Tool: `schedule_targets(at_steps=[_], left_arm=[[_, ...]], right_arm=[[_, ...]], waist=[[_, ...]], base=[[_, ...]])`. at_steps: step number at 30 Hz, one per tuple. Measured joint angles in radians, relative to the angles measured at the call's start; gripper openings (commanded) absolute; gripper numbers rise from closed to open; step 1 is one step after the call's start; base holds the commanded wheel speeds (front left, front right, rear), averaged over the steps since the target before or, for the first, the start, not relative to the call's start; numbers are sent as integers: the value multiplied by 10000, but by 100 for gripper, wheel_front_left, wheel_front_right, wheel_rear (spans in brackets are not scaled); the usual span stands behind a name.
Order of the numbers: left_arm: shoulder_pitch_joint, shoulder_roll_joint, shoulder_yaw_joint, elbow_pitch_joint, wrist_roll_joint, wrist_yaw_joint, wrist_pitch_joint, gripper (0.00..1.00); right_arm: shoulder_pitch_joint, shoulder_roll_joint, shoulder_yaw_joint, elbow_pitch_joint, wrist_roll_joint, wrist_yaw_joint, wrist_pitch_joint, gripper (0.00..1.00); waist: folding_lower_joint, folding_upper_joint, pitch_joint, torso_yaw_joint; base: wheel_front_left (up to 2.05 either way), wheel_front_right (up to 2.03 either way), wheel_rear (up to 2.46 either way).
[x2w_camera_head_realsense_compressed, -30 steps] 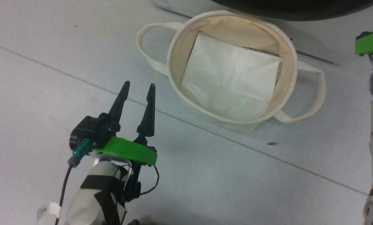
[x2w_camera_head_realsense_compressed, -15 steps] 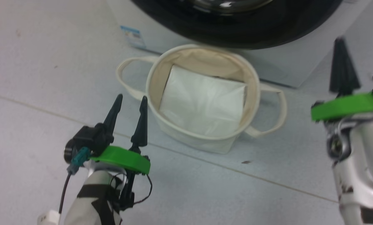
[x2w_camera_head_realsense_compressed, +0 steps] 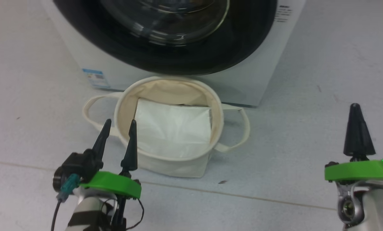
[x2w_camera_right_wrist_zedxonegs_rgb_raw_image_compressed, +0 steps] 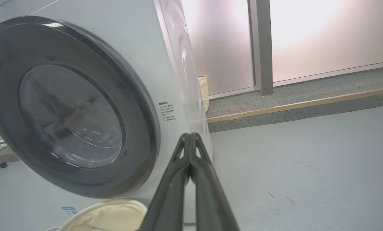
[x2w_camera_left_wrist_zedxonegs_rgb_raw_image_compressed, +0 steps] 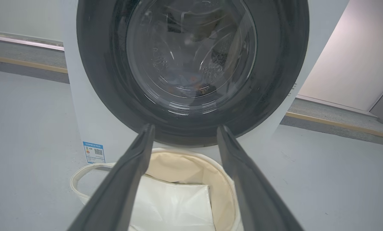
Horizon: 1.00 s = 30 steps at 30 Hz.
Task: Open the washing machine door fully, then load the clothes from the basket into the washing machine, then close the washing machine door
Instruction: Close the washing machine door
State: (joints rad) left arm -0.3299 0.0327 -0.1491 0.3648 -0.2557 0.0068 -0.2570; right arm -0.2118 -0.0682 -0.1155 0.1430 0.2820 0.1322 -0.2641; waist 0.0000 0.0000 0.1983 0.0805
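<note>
- Head view: my left fingers (x2w_camera_head_realsense_compressed: 130, 144) rise from the lower left, spread wide and holding nothing. Their tips show against the near left rim of the basket (x2w_camera_head_realsense_compressed: 165, 166).
- The basket stands on the floor (x2w_camera_head_realsense_compressed: 291, 134) just in front of the washing machine (x2w_camera_head_realsense_compressed: 259, 80), with a flat white sheet (x2w_camera_head_realsense_compressed: 172, 134) lying in it.
- The machine's black door (x2w_camera_head_realsense_compressed: 249, 38) sits shut against the white front, and a small blue label (x2w_camera_head_realsense_compressed: 95, 78) is low on the machine's left.
- My right fingers (x2w_camera_head_realsense_compressed: 355, 128) stand at the lower right, pressed together and empty, above bare floor and well apart from the basket.
- Left wrist view: my two fingers open like a V, framing the basket's far rim and the lower edge of the door. Low on the door glass, I make out a dim patch of blue and orange.
- Right wrist view: my fingers meet at their tips, pointing at the machine's lower right front corner. The closed door fills the left side, and a bit of the basket's rim shows at the bottom.
</note>
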Motion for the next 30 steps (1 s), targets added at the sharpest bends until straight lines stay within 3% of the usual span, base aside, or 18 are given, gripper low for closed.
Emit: schedule_targets(at_steps=[1,2,3,17,30], left_arm=[[92,6,31,-65,0,-61,0,100],[169,8,29,-96,21,-134,0,100],[222,8,17,-90,107,-176,0,100],[463,12,-222,-54,192,-437,0,100],[536,12,-65,-94,90,-242,0,100]], right_arm=[[35,25,-71,-69,-2,0,0,23],[65,29,-146,-144,-15,0,0,55],[95,33,-180,-238,-33,0,0,100],[201,10,988,-132,-274,-2,0,100],[357,6,754,433,-1231,-2,0,100]], waist=[[0,0,-50,-101],[0,0,-95,-196],[0,0,-130,-271],[0,0,-466,-406],[0,0,-648,-402]], base=[[0,0,0],[0,0,0],[0,0,0],[0,0,0],[0,0,0]])
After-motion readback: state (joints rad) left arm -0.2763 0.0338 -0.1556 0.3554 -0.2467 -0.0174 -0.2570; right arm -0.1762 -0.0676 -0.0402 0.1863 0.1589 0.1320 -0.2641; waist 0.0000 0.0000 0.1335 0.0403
